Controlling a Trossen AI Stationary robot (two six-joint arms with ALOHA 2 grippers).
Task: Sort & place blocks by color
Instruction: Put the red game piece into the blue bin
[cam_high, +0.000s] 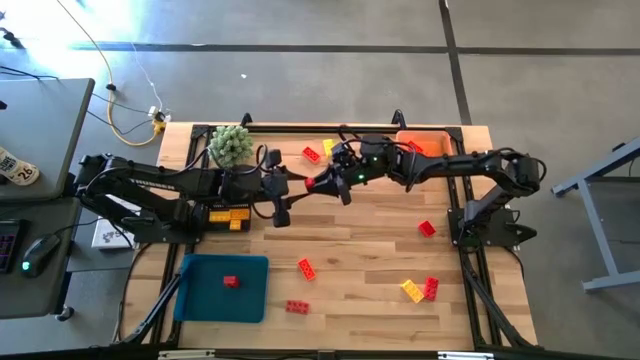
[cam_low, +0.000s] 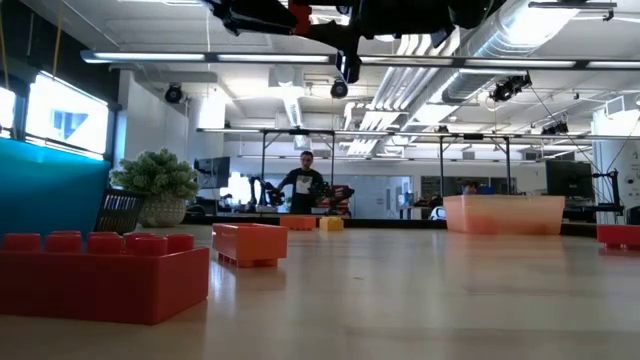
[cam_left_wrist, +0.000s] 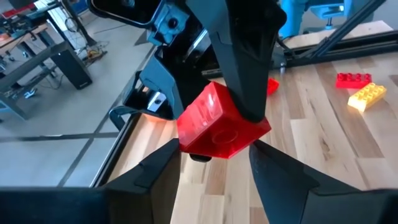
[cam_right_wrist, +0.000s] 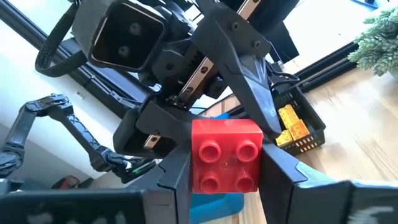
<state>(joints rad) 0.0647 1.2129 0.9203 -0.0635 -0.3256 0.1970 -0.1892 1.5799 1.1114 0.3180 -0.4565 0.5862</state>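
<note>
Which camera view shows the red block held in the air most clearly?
The right wrist view: the red block sits centred, four studs facing, between the right gripper's jaws. The left wrist view shows its underside, the high view only a small red spot, the low view only an edge.

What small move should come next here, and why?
Probably close the left gripper on the red block. The right gripper holds it in mid-air at the left's open fingers, and the blue tray lies on the left's side.
</note>
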